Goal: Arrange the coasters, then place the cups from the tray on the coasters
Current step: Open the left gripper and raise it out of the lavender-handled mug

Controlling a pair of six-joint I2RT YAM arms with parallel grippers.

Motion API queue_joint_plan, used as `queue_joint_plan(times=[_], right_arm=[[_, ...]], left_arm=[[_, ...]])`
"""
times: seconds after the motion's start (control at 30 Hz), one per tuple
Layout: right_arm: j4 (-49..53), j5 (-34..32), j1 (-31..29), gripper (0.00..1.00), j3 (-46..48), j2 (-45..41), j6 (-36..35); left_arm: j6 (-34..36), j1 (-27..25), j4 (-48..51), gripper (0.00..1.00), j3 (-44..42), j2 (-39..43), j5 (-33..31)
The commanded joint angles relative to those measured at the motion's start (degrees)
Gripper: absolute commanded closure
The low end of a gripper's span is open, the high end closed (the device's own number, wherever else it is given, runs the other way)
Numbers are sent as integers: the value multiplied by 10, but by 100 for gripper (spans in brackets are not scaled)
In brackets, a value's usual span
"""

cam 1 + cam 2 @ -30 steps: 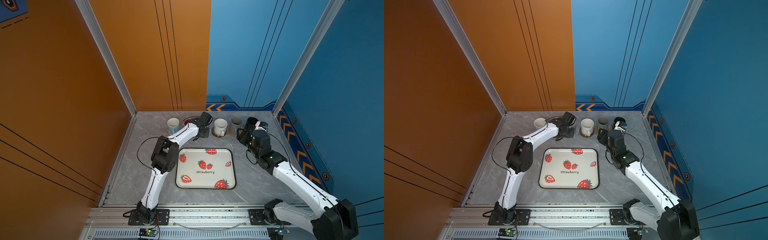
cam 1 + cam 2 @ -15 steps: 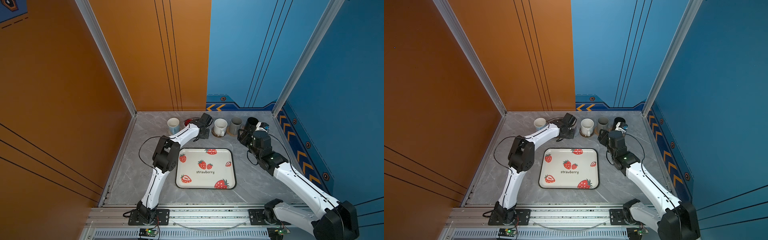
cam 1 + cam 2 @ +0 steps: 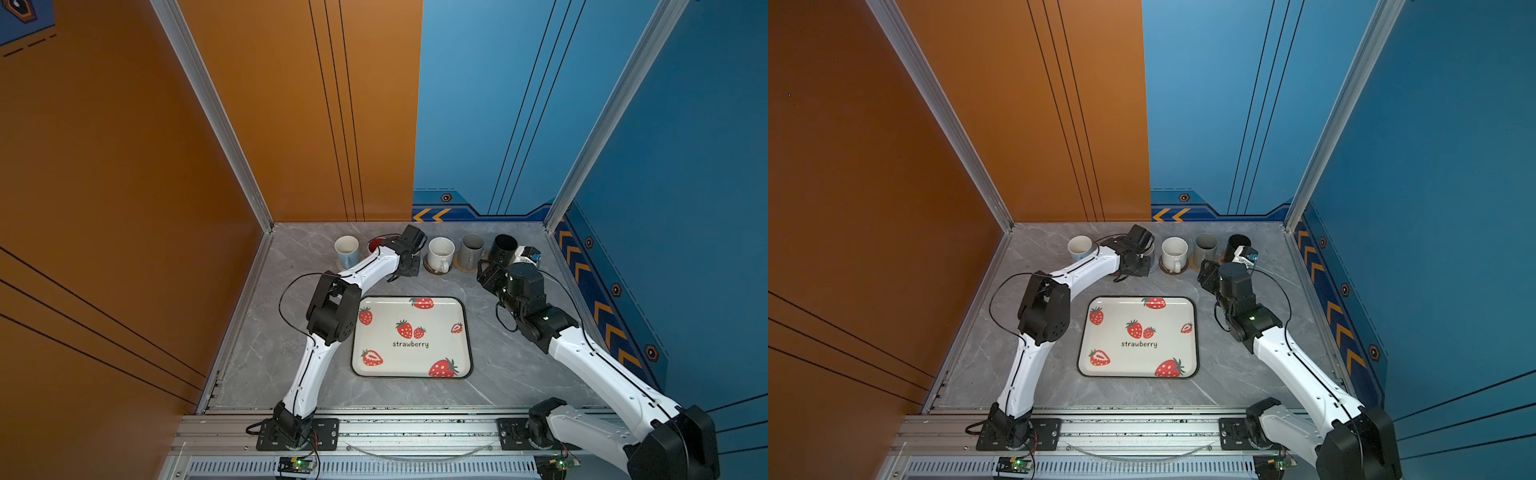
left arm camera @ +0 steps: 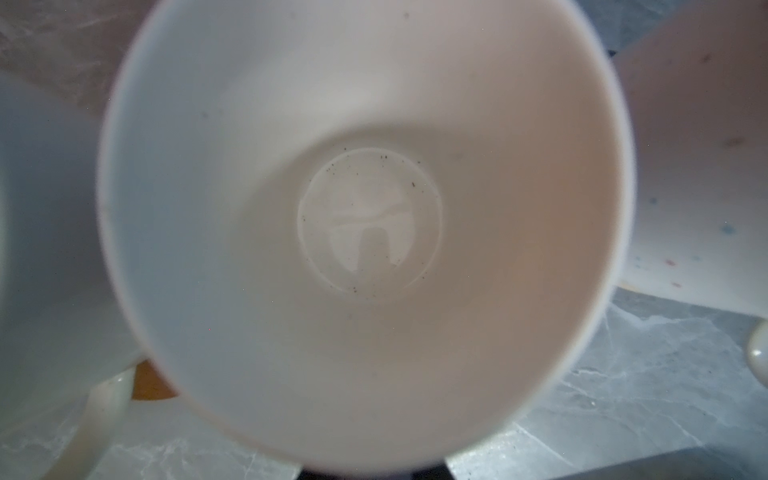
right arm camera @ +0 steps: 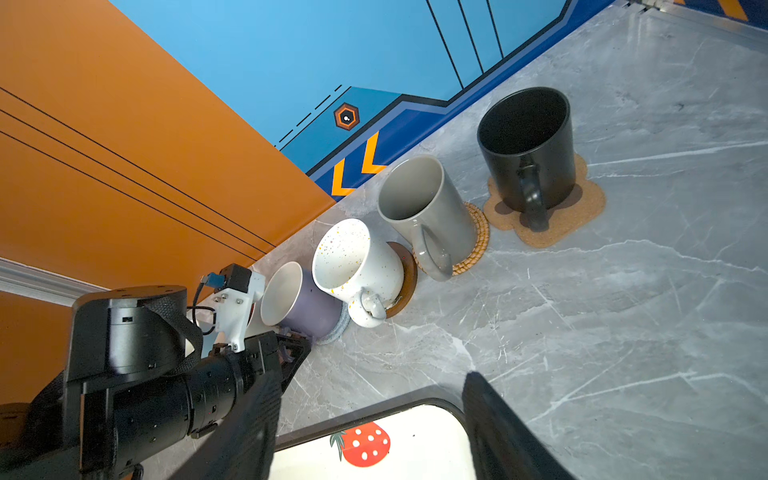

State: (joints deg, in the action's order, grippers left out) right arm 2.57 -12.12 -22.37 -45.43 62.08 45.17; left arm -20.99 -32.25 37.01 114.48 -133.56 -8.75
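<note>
Change: both arms and every mug stood almost exactly as a second before.
Left gripper (image 5: 293,343): narrow, pinched on the handle of the lavender mug (image 5: 307,309), which sat on the grey woven coaster (image 5: 338,328).
Right gripper (image 5: 370,386): wide, holding nothing, near the tray's (image 3: 409,365) far right corner.
Row: light blue mug (image 3: 347,250), red-lined mug (image 3: 376,244), lavender, speckled mug (image 3: 440,253) on a wooden disc (image 5: 409,276), grey mug (image 3: 471,250) on a rattan round (image 5: 478,245), black mug (image 3: 503,249) on the paw coaster (image 5: 582,208), along the back wall (image 3: 353,187).
Room: bare tabletop (image 3: 494,374) lay between row and tray; the black mug stood nearest the blue side wall (image 3: 665,249).
</note>
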Motion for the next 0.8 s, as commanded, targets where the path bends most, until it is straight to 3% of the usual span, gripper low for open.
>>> queue_joint_plan(times=[0.0,0.6,0.77], right_arm=[[11,2,6,32,7,-10,11],[12,2,9,32,11,-15,11],[13,1,10,32,11,-19,12]], left_arm=[[-3,6,-23,100,28,-1,4],[-2,7,-22,100,25,-3,22],[-1,8,-19,86,22,1,26]])
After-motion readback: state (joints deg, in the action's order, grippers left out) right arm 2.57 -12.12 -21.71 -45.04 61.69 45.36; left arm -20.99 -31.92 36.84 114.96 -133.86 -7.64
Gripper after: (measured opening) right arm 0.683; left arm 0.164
